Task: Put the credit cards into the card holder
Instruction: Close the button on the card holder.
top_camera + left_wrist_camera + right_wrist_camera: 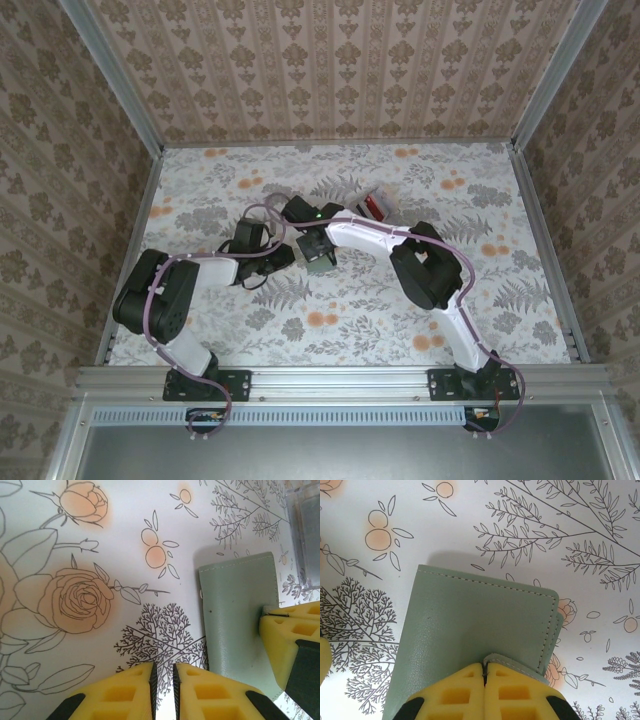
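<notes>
My left fingers (131, 692) hover a slit apart and empty beside the card holder (240, 615), which lies on the worktop (75, 645) with my right fingers (512, 692) pinched together on its flap; I judge I should lift that flap slowly while the left pins the lower cover. The right wrist view gives me the pinched edge, the top view the red credit cards (373, 206) beyond.

The card holder (480, 625) is lying on the desk (480, 300), the right gripper (484, 666) at its edge, the left gripper (163, 667) just left of it, the credit cards (373, 207) lying behind to the right
</notes>
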Robot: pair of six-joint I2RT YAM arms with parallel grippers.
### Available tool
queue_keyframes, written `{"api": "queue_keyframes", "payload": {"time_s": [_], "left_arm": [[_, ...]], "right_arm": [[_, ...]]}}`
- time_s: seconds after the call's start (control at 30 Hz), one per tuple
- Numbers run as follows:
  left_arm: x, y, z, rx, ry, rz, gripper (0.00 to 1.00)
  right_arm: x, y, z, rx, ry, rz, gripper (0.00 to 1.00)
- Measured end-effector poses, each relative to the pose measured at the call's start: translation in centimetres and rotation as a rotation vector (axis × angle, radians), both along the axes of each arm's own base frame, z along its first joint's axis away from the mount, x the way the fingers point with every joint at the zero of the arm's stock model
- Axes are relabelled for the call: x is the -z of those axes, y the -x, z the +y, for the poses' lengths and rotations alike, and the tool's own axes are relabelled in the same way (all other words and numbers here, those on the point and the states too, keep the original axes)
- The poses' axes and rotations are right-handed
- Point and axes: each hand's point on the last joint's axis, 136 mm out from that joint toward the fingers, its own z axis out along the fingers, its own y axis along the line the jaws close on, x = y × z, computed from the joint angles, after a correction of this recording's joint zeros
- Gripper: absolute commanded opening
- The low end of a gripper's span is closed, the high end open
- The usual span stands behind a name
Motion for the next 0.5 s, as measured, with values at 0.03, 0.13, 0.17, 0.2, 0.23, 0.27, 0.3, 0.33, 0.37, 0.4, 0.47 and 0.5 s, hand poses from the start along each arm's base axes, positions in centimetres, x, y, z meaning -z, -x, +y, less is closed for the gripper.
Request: {"api": "queue_keyframes", "payload": {"time_s": [0.03, 0.13, 0.17, 0.2, 0.23, 0.27, 0.3, 0.33, 0.37, 0.4, 0.47, 0.5], "left_arm": [[-0.1, 0.0, -0.2, 0.006, -0.002, 0.002, 0.20], [-0.6, -0.2, -1.1, 0.032, -0.005, -0.005, 0.21], [-0.8, -0.4, -1.5, 0.040, -0.003, -0.011, 0.21], [-1.0, -0.6, -2.0, 0.052, -0.001, -0.019, 0.21], [-1.2, -0.7, -2.5, 0.062, 0.002, -0.024, 0.22], [-1.3, -0.8, -2.9, 0.069, 0.003, -0.026, 0.21], [-1.3, -0.7, -3.2, 0.078, 0.005, -0.026, 0.22], [-1.2, -0.6, -3.5, 0.085, 0.006, -0.023, 0.22], [-1.1, -0.5, -3.6, 0.089, 0.005, -0.019, 0.21], [-0.9, -0.5, -3.6, 0.090, 0.004, -0.016, 0.21], [-0.6, -0.4, -3.5, 0.090, 0.001, -0.009, 0.21], [-0.5, -0.4, -3.6, 0.091, 0.000, -0.006, 0.21]], "right_arm": [[-0.2, 0.0, 0.0, 0.003, -0.021, -0.003, 0.00], [-0.7, 0.0, -0.1, 0.020, -0.109, 0.004, 0.00], [-0.9, -0.1, -0.1, 0.024, -0.132, 0.009, 0.00], [-1.0, -0.1, -0.1, 0.027, -0.157, 0.017, 0.00], [-1.2, 0.0, -0.1, 0.029, -0.184, 0.028, 0.00], [-1.3, 0.1, -0.1, 0.031, -0.202, 0.038, 0.00], [-1.3, 0.2, -0.2, 0.035, -0.224, 0.053, 0.00], [-1.4, 0.3, -0.3, 0.039, -0.244, 0.065, 0.00], [-1.4, 0.4, -0.4, 0.042, -0.260, 0.076, 0.00], [-1.4, 0.7, -0.5, 0.045, -0.279, 0.092, 0.00], [-1.4, 1.3, -0.7, 0.046, -0.305, 0.125, 0.00], [-1.5, 1.5, -0.8, 0.047, -0.314, 0.136, 0.00]]}}
